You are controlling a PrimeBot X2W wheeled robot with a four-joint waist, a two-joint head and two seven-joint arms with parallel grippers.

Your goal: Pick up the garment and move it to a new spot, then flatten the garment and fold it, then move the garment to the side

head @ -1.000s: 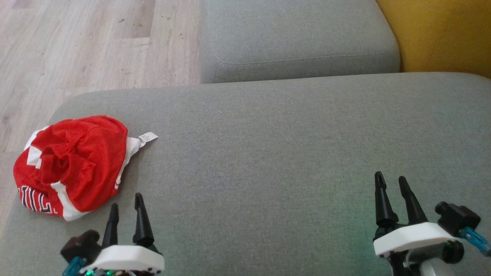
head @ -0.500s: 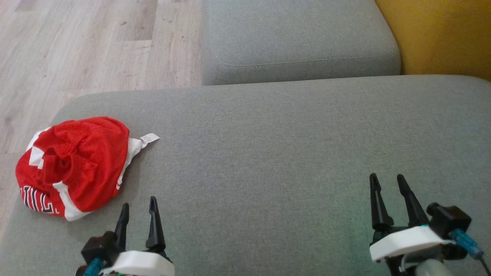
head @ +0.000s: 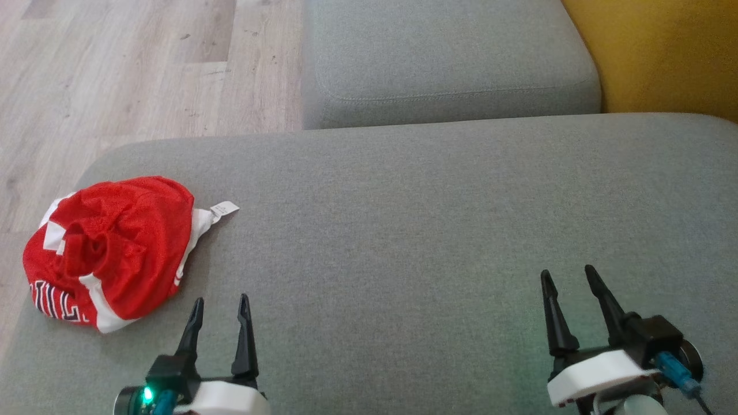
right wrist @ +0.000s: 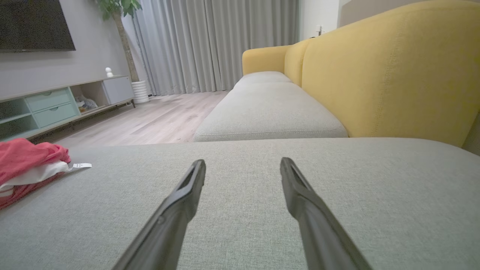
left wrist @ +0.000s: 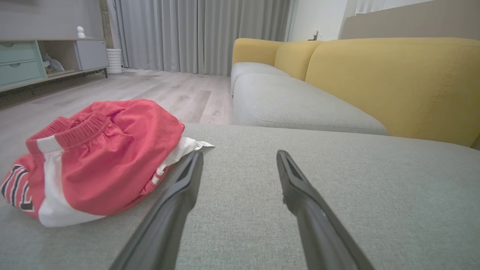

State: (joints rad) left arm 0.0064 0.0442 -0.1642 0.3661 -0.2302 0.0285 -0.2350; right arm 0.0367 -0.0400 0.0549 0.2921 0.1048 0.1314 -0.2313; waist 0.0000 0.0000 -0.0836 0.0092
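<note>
The crumpled red and white mesh garment (head: pixel 109 248) lies at the left end of the grey sofa cushion (head: pixel 403 230), while the left gripper (head: pixel 222 298) and right gripper (head: pixel 566 270) have jaws spread wide, holding nothing.

A wide grey fabric seat cushion (head: pixel 403 190) is seen in the foreground, and a second grey cushion (head: pixel 450 57) is set against its far edge. Mustard-yellow backrests (right wrist: pixel 375 75) are ranged along the right. Pale wood-plank flooring (head: pixel 115 69) is laid to the left. Long grey curtains (right wrist: pixel 210 45) are drawn across the far wall. A low media cabinet (right wrist: pixel 48 105) with mint drawers is placed beneath a dark television screen (right wrist: pixel 33 24), beside a potted plant (right wrist: pixel 116 6).
</note>
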